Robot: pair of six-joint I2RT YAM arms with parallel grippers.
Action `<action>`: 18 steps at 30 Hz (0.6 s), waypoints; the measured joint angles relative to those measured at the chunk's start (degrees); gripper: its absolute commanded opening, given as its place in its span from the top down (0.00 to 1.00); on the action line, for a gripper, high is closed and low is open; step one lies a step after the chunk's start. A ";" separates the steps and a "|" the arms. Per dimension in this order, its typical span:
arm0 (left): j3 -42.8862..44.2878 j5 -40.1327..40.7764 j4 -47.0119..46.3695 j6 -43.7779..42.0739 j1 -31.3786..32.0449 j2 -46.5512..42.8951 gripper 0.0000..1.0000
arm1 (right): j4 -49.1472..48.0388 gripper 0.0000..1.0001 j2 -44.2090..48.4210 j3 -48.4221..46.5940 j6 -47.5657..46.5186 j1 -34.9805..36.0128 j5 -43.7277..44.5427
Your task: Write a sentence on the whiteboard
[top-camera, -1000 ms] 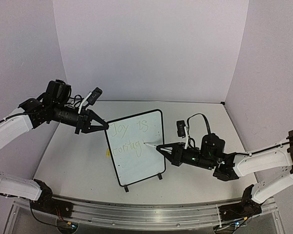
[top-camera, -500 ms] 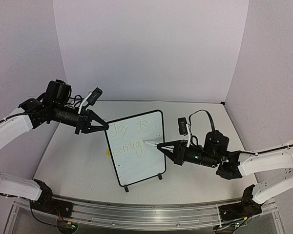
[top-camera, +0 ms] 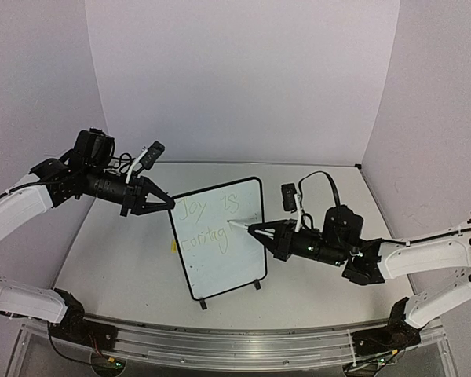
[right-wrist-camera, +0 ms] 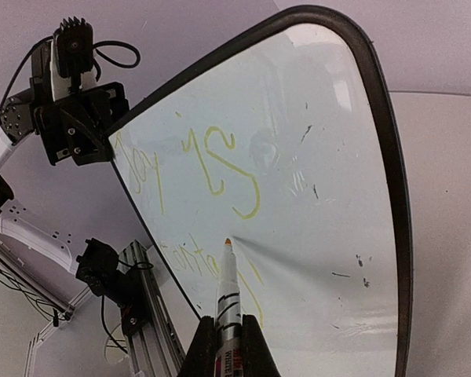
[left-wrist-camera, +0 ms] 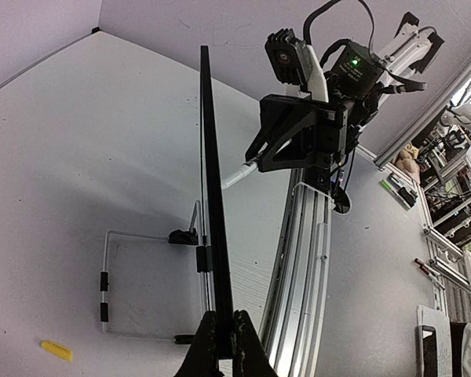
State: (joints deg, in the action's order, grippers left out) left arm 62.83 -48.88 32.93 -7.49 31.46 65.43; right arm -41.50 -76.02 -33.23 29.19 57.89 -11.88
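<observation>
- Right wrist view: in the faint yellow-green sentence (right-wrist-camera: 192, 169) you can read "Joy is" on the top line. The second line starts "conta", and the white-and-yellow marker pen (right-wrist-camera: 228, 287) covers part of the rest.
- Print on the marker's barrel is cut off at the picture's bottom edge and unreadable.
- Your right gripper (right-wrist-camera: 228, 334) is clamped on that marker, with its tip against the board.
- Left wrist view shows the small black-framed whiteboard (left-wrist-camera: 212, 196) edge-on, so the writing is hidden. Your left gripper (left-wrist-camera: 222, 334) is pinched onto its frame.
- It stands upright mid-table, between both arms.
</observation>
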 measured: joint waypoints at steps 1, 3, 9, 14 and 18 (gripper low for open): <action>0.00 0.00 0.00 0.00 0.00 0.00 1.00 | 0.02 1.00 -0.25 0.00 0.00 0.00 0.11; 0.00 0.02 0.00 0.02 0.00 0.00 1.00 | 0.01 1.00 -0.45 0.00 0.00 0.00 0.36; 0.00 0.02 -0.02 0.02 0.00 0.00 1.00 | 0.01 1.00 -0.47 0.00 0.00 0.08 1.40; 0.00 0.03 -0.02 0.04 0.00 0.00 1.00 | 0.01 1.00 -0.47 0.00 0.00 0.30 2.15; 0.00 0.03 -0.02 0.04 0.00 0.00 1.00 | 0.01 1.00 -0.47 0.00 0.00 0.33 2.31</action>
State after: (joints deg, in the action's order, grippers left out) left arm 62.83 -48.86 32.91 -7.44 31.46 65.43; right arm -41.50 -76.49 -33.23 29.19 58.22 -9.57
